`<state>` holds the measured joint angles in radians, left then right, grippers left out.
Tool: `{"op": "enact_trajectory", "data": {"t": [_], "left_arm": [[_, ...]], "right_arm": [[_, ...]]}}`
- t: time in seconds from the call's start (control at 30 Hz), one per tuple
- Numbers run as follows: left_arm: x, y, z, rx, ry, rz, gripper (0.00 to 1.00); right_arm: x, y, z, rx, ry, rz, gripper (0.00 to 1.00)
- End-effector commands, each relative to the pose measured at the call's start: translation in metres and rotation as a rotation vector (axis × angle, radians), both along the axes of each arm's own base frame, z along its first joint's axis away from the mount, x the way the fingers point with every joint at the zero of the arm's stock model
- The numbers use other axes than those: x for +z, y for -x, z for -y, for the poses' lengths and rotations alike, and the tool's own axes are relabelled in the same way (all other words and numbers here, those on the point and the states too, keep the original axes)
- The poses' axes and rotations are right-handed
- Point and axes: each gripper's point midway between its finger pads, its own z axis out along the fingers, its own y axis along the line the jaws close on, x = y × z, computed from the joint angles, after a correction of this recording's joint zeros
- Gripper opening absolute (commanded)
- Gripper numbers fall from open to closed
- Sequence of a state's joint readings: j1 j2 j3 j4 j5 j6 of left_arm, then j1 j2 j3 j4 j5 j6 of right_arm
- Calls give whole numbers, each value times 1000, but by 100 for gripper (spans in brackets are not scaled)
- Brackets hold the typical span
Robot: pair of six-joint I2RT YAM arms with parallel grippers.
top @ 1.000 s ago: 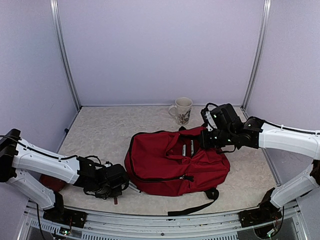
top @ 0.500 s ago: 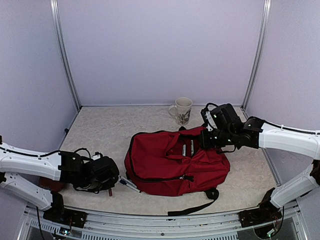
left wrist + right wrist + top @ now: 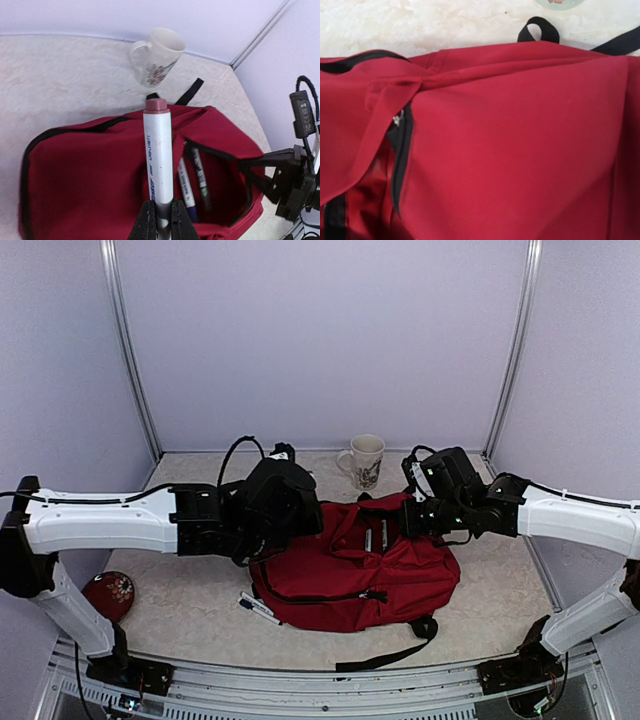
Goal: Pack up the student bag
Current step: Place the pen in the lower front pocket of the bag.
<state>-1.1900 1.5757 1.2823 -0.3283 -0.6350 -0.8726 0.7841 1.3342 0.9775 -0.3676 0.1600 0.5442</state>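
The bag point(image 3: 340, 575) lies flat mid-worktop point(image 3: 200, 505), its front pocket point(image 3: 220, 185) gaping toward the right arm. Two pens point(image 3: 187, 187) already lie inside it. The right pincer point(image 3: 412, 518) is closed at the pocket's rim, apparently pinching the fabric to keep the mouth agape. The left pincer point(image 3: 161, 220) is clamped on the lower end of a white marker point(image 3: 158, 145) with a pink cap, held above the bag with the cap toward the mug point(image 3: 366, 460) at the back. More pens point(image 3: 257, 607) lie just beside the bag's near-left edge; a red round thing point(image 3: 108, 595) sits well apart on the left. The step in hand seems to be carrying the marker to the pocket. Next, it calls for lining the marker over the opening, tipping it down and letting go so that it slides in beside the pens without snagging the rim.
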Motion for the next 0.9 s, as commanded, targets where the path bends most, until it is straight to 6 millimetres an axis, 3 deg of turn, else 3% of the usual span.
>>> {"op": "enact_trajectory", "data": {"t": [0.0, 0.17, 0.37, 0.43, 0.57, 0.8, 0.87], "left_arm": [[9, -25, 66, -133, 59, 133, 0], [-6, -37, 117, -208, 39, 150, 0], [-58, -29, 142, -277, 55, 32, 0], [-74, -21, 143, -281, 52, -16, 0], [-89, -3, 142, -306, 67, -40, 0], [-112, 4, 139, -323, 40, -97, 0], [-113, 6, 137, -337, 43, -108, 15]], "right_arm": [[20, -11, 0, -30, -55, 53, 0], [20, -11, 1, -31, -47, 50, 0], [19, -10, 3, -42, -46, 51, 0], [20, -11, 5, -45, -41, 54, 0], [21, -11, 7, -51, -35, 60, 0], [26, -11, 8, -52, -34, 71, 0], [26, -11, 9, -55, -31, 74, 0]]}}
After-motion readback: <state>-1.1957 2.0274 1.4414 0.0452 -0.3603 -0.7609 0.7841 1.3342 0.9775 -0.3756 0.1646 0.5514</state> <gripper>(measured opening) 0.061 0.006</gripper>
